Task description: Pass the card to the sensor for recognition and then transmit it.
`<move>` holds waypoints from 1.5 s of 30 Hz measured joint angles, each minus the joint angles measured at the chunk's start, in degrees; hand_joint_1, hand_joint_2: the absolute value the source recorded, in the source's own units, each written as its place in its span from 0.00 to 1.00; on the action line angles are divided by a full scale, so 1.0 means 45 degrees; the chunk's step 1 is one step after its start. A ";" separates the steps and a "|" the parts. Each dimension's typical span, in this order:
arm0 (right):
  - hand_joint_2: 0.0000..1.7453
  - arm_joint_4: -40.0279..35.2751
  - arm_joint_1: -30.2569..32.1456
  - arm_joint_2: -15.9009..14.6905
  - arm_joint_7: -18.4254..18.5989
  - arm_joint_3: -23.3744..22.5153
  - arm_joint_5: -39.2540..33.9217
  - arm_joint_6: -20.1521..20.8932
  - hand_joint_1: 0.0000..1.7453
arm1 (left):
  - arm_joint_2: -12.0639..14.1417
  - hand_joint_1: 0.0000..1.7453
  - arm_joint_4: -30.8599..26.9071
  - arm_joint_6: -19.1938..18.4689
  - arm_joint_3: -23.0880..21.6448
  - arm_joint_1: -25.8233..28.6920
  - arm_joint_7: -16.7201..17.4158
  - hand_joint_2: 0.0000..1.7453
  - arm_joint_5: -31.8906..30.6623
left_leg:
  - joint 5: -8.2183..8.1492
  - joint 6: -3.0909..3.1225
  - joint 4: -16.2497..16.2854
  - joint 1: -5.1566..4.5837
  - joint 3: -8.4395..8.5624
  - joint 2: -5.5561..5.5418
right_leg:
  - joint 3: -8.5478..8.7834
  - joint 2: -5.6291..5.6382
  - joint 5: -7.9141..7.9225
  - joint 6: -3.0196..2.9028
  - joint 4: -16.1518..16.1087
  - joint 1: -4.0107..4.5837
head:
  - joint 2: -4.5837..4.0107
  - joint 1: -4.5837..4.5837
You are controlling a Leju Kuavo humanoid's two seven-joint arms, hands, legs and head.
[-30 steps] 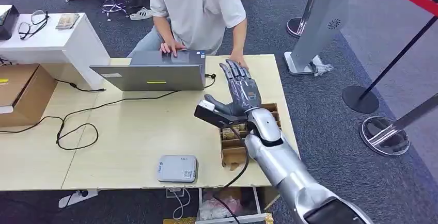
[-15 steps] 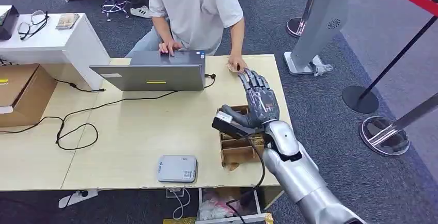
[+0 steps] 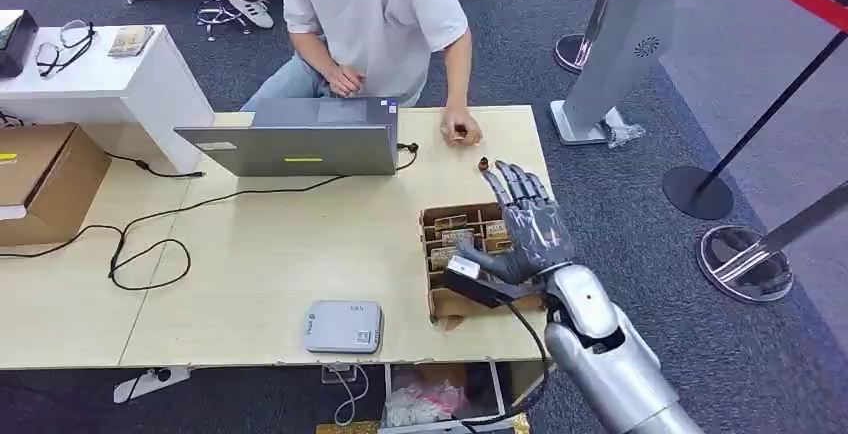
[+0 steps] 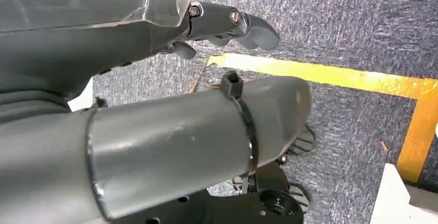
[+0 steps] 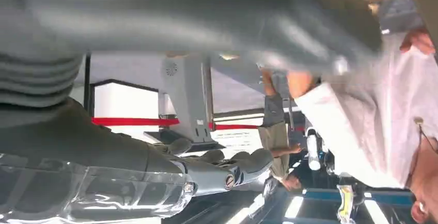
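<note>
Fingers (image 3: 520, 189) over one box (image 3: 455, 244) (compartmented)

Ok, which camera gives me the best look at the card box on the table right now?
Head view. It looks down on the card box at the table's near right corner, dividers and cards visible, with the right hand spread over its right side. The right wrist view is blurred and faces the person; the left wrist view faces the floor.
</note>
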 joint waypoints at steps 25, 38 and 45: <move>1.00 -0.1317 0.1762 -0.1589 0.0058 -0.0180 -0.0783 0.1541 0.00 | 0.0073 0.00 0.0000 -0.0102 0.0000 0.0025 -0.0049 0.00 -0.0292 | -0.0002 -0.0003 0.0000 0.0001 -0.0004 0.0004 | 0.0002 0.0001 0.0000 0.0000 0.0001 0.0001 | 0.0000 0.0005; 1.00 -0.1283 0.0698 -0.2269 -0.0918 -0.0214 -0.2269 0.2827 0.00 | -0.0034 0.00 0.0000 0.0155 0.0000 0.0022 -0.0267 0.00 -0.0316 | -0.0002 -0.0002 0.0001 -0.0002 -0.0005 0.0003 | 0.0001 0.0002 0.0000 0.0001 0.0000 -0.0004 | 0.0000 0.0000; 1.00 -0.0972 0.0331 -0.2381 -0.0816 -0.0161 -0.2468 0.2764 0.00 | -0.0044 0.00 0.0000 0.0155 0.0000 0.0019 -0.0262 0.00 -0.0394 | -0.0002 -0.0002 0.0001 -0.0001 -0.0006 0.0001 | 0.0000 0.0001 0.0000 0.0001 0.0001 -0.0003 | 0.0000 0.0000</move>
